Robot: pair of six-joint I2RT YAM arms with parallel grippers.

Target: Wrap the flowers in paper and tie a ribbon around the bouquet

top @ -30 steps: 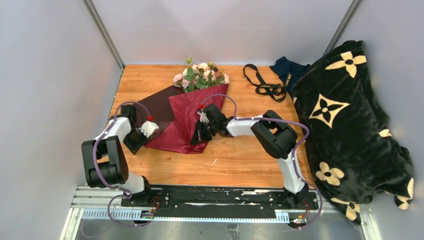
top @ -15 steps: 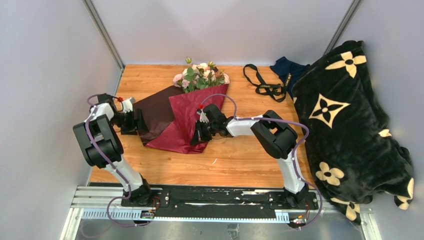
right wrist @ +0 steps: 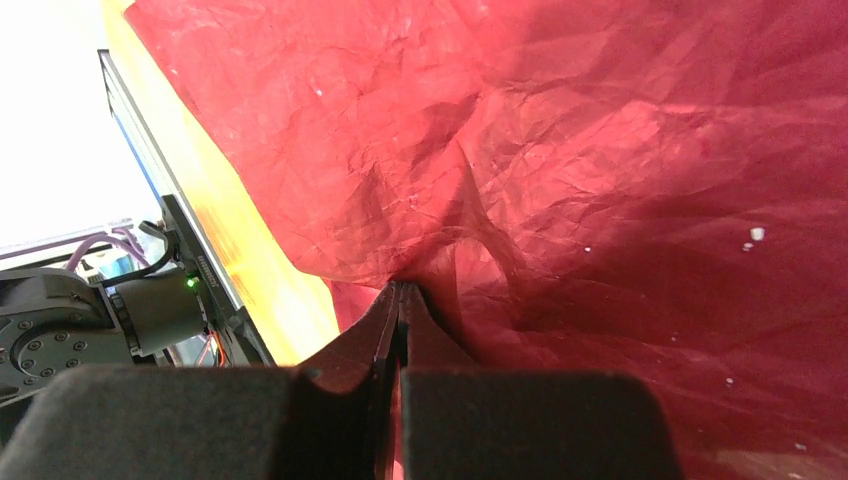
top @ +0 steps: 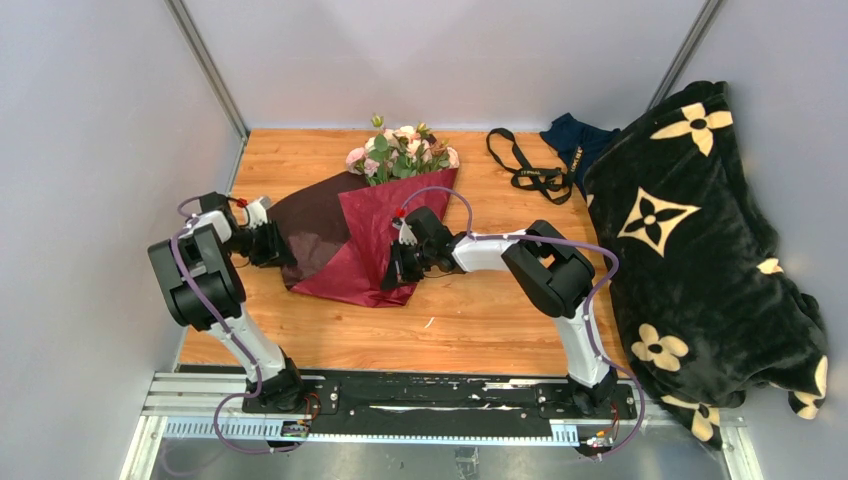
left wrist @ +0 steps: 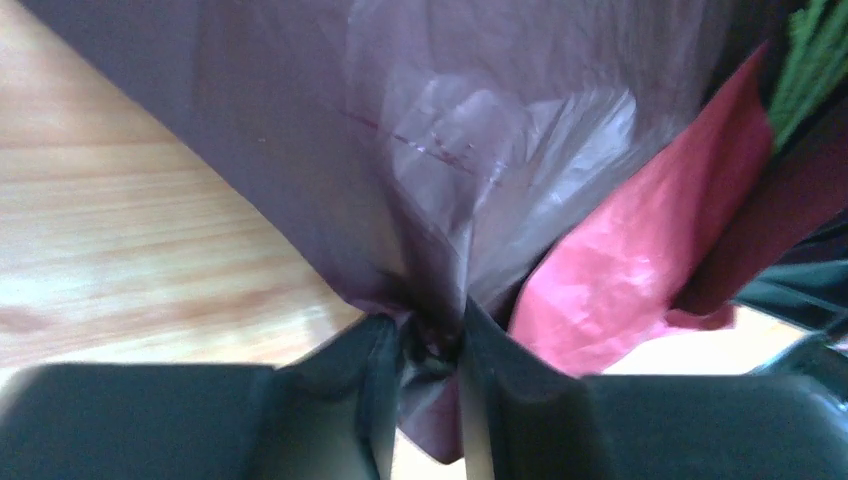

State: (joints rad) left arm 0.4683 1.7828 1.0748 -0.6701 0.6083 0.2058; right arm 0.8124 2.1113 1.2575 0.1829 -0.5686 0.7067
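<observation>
The pink and cream flowers (top: 400, 150) lie at the back of the table, their stems (left wrist: 805, 70) tucked into the dark red paper (top: 350, 250). The paper's right flap is folded over them and its left flap (left wrist: 400, 150) lies spread out. My left gripper (top: 278, 245) is at the left flap's outer corner, where the paper bunches between the jaws (left wrist: 432, 335), which are shut on it. Low on the folded right flap, my right gripper (top: 392, 272) is shut, pinching a crease of paper (right wrist: 600, 150) at its tips (right wrist: 400, 290). The black ribbon (top: 525, 170) lies loose at the back right.
A dark navy cloth (top: 578, 140) sits beside the ribbon. A big black blanket with cream flower motifs (top: 700, 250) covers the right side. Grey walls close in the wooden table (top: 470, 320) on the left and at the back.
My left arm swung from the lower left edge of the paper out to its left corner. There its gripper opened, then closed on the corner. The right arm has not moved.
</observation>
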